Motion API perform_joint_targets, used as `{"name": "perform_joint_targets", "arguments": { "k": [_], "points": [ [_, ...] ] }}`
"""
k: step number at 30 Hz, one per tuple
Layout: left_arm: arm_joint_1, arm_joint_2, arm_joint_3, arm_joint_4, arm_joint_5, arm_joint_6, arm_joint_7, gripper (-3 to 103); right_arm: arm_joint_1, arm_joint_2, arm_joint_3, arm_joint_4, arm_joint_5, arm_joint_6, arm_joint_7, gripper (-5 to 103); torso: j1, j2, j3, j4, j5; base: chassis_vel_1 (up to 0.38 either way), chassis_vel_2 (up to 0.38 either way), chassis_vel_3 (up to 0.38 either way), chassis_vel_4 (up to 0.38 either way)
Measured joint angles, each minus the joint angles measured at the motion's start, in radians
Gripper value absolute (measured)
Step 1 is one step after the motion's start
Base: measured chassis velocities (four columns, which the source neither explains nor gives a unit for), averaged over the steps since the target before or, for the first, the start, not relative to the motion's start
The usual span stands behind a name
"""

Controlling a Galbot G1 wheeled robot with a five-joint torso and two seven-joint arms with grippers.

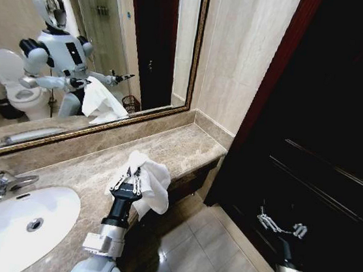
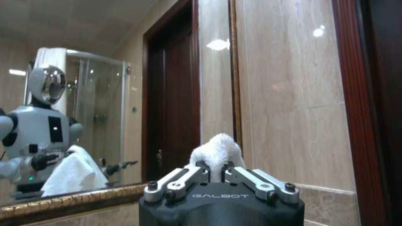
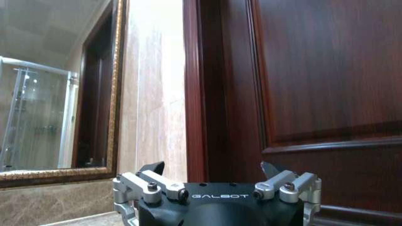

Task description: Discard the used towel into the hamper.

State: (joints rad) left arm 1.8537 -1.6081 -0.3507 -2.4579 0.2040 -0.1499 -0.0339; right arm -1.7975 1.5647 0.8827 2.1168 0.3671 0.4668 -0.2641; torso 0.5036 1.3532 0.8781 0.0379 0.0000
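The left tool (image 1: 132,181) is pinching a soft white crumpled towel (image 1: 152,178), with its fingers pressed on the cloth. It holds the towel up in the air, just past the front edge of the long beige stone counter (image 1: 180,149). Most of the towel hangs loose to the side of the tool, away from the counter's round white sink (image 1: 8,221).

The right tool (image 1: 281,226) hangs low, far from the counter, in front of the tall dark wooden door (image 1: 327,126). Its fingers are spread and hold nothing.

The hamper is not on the floor in front of the counter. A small dark basket (image 1: 131,103) shows in the big gold-framed mirror (image 1: 79,52) over the counter, so the hamper may be somewhere behind the robot.

What could go wrong? The grip is on a small bunch of cloth, so the towel may slip out in a fast swing. The loose part may also drag on the counter's edge or catch on the silver tap (image 1: 2,183).

There is open tiled floor (image 1: 208,250) between the counter and the door. The door is close, so a wide turn may bump it.
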Motion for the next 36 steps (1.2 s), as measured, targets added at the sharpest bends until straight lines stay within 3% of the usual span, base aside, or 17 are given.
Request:
{"name": "perform_joint_targets", "arguments": {
  "k": [2, 9, 14, 26, 36],
  "points": [
    [-0.002, 0.0, -0.002, 0.011, 0.013, -0.016, 0.004, 8, -0.012, 0.008, -0.013, -0.007, -0.008, 0.036, -0.004, 100, 0.0, 0.0, 0.0, -0.0001, -0.0001, 0.0, 0.0, 0.0, 0.0],
    [-0.008, 0.0, -0.001, 0.021, 0.023, -0.026, 0.012, 8, -0.011, 0.012, -0.029, -0.008, -0.024, 0.062, -0.003, 100, 0.0, 0.0, 0.0, -0.0002, -0.0001, -0.016, -0.017, -0.024, -0.014],
    [-0.008, 0.0, -0.002, 0.027, 0.023, -0.03, 0.015, 8, 0.004, 0.019, -0.058, -0.008, -0.057, 0.1, 0.045, 100, 0.0, 0.0, 0.0, -0.0001, 0.0, -0.056, -0.058, -0.064, -0.073],
    [-0.007, 0.0, 0.009, 0.029, 0.016, -0.032, 0.017, 8, 0.004, 0.019, -0.067, -0.002, -0.08, 0.096, 0.119, 100, 0.0, 0.0, 0.0, -0.0002, 0.0, -0.088, -0.106, -0.095, -0.1],
    [-0.003, 0.0, 0.019, 0.027, 0.006, -0.03, 0.017, 8, -0.003, 0.021, -0.076, 0.002, -0.088, 0.107, 0.121, 100, 0.0, 0.0, 0.0, -0.0003, -0.0003, -0.124, -0.127, -0.125, -0.132]
  ]
}}
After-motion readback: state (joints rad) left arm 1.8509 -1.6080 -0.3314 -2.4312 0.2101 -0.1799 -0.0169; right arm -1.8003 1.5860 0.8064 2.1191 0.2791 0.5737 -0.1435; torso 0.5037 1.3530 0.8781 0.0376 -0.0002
